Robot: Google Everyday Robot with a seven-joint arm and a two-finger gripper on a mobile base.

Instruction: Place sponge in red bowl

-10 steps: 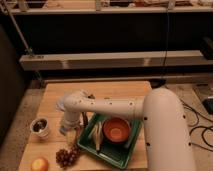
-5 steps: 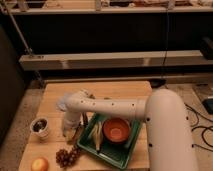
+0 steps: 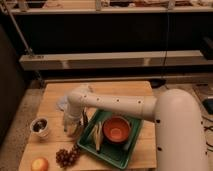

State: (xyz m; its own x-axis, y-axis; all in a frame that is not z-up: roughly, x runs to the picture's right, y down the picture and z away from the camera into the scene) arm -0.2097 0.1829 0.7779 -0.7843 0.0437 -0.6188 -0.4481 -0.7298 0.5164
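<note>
The end effector (image 3: 73, 128) points down at the desk (image 3: 135, 90) at a slant, clenched tight, with its tip at the wood just left of the green tray (image 3: 111, 156). The sponge cannot be made out apart from the fingers. My judgement is that it sits pinched at the tip, but the grasp itself is hidden.

The red bowl (image 3: 117, 129) lies to the right of the end effector, inside the tray, with yellow-green strips (image 3: 98, 136) between the two. A white cup (image 3: 40, 125) stands to its left, grapes (image 3: 67, 156) lie on its near side, and a pale lump (image 3: 62, 103) sits just beyond it.

To do this step well, lift straight up first, high enough to clear the tray wall and the strips. Then carry the sponge right until it hangs over the middle of the bowl. Lower it before letting go, so a light pad does not bounce off the rim. Watch that the lift does not leave the sponge behind.
</note>
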